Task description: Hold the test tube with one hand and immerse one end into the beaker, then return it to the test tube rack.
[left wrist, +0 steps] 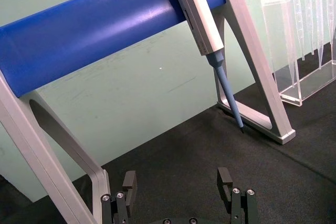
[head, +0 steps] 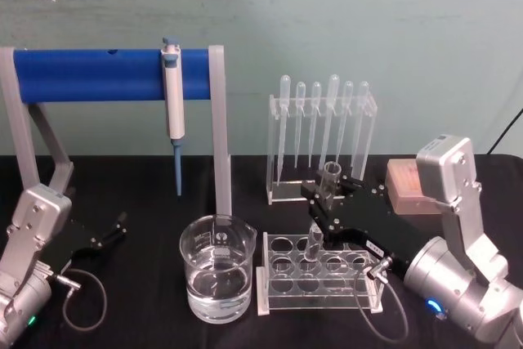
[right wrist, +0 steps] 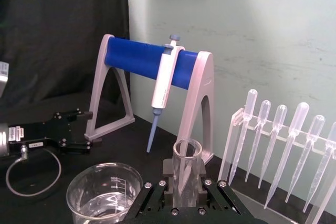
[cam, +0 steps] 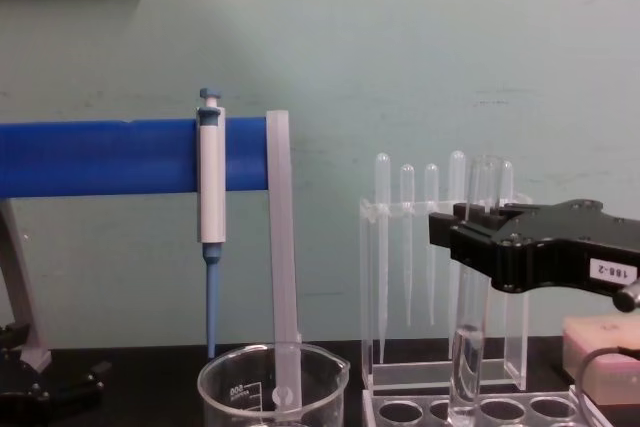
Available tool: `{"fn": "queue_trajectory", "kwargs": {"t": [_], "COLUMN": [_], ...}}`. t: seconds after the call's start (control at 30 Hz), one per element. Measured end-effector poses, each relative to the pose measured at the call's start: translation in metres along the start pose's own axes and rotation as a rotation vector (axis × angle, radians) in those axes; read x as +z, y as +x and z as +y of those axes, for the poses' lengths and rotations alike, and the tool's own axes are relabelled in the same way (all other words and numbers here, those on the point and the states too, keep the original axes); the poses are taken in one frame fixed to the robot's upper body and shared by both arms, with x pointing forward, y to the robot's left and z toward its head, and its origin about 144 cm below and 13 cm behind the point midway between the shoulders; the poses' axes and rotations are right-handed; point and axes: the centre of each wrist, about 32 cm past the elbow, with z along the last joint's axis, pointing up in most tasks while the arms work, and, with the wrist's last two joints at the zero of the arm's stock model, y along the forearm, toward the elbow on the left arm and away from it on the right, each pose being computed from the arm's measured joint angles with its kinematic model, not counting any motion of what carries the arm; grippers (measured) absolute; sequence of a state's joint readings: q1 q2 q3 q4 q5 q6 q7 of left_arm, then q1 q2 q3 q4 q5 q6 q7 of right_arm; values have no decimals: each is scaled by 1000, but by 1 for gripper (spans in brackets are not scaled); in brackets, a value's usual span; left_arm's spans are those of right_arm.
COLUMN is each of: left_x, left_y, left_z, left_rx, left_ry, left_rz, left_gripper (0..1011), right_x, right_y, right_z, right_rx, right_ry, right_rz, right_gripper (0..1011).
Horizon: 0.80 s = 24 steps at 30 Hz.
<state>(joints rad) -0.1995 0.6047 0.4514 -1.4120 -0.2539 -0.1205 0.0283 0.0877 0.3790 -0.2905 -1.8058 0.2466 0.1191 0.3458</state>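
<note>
The test tube [head: 324,202] stands nearly upright, its lower end in a hole of the clear rack [head: 274,296]. My right gripper [head: 325,192] is shut on the tube's upper part, just under the open rim. From the chest the tube [cam: 468,347] drops from the right gripper [cam: 470,227] to the rack's top. The right wrist view has the tube [right wrist: 186,158] clamped between the fingers [right wrist: 202,179]. The beaker [head: 216,279], part full of clear liquid, sits left of the rack, and shows as the beaker [cam: 272,387] and the beaker [right wrist: 105,195]. My left gripper [head: 110,230] rests open at the far left; left gripper [left wrist: 177,182].
A blue-and-white pipettor [head: 173,104] hangs on the blue bar stand [head: 90,75] behind the beaker. An acrylic holder with several plastic pipettes [head: 323,132] stands behind the rack. A pink box [head: 407,187] lies at the back right.
</note>
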Motion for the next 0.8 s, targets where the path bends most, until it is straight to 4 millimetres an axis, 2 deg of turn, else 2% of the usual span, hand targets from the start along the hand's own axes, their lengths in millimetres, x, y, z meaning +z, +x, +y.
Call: {"fn": "queue_trajectory", "kwargs": {"t": [0.8], "left_x": [0], "left_y": [0], "left_z": [0], "left_rx": [0], "left_ry": [0], "left_rz": [0], "left_gripper": [1000], "right_x": [45], "right_y": [15], "right_z": [-4], "right_rx": [71], "right_ry": [-39], "right_rz": [23], "right_gripper": [224]}}
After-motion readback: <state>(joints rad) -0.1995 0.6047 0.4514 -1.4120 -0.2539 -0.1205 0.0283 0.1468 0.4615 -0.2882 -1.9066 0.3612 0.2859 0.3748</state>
